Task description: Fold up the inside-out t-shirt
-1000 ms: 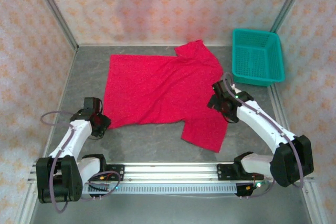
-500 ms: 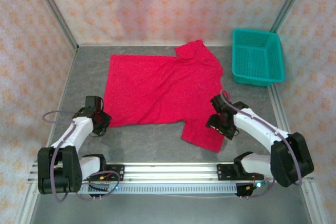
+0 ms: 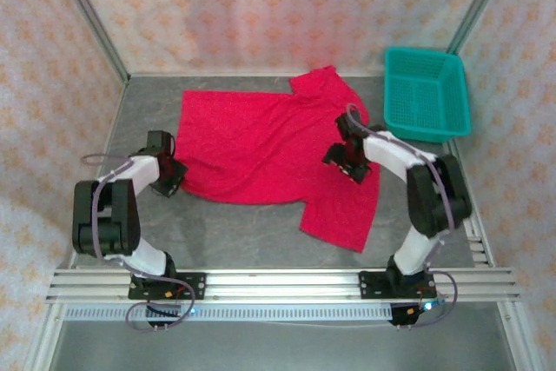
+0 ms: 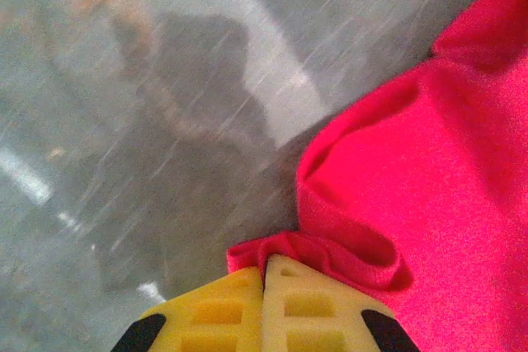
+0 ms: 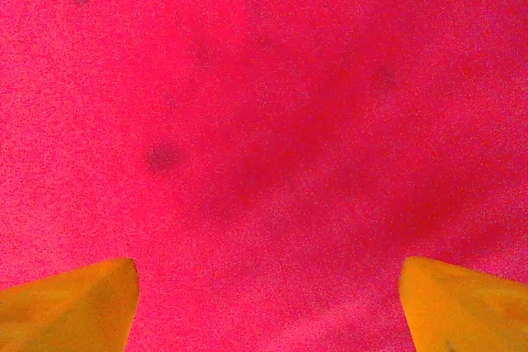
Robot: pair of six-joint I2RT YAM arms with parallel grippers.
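watching from above: the red t-shirt (image 3: pixel 261 141) lies spread on the grey table (image 3: pixel 243 232), one sleeve toward the near edge, the other near the teal basket (image 3: pixel 422 52). left claw (image 3: pixel 169 178) sits at the shirt's near-left corner. on its wrist view i see the fingers (image 4: pixel 214 311) clenched together on a bunched fold of cloth, grasping the t-shirt's edge. right claw (image 3: pixel 346 162) hangs over the shirt's right side, fingers (image 5: pixel 66 302) released and wide apart, red cloth beneath them.
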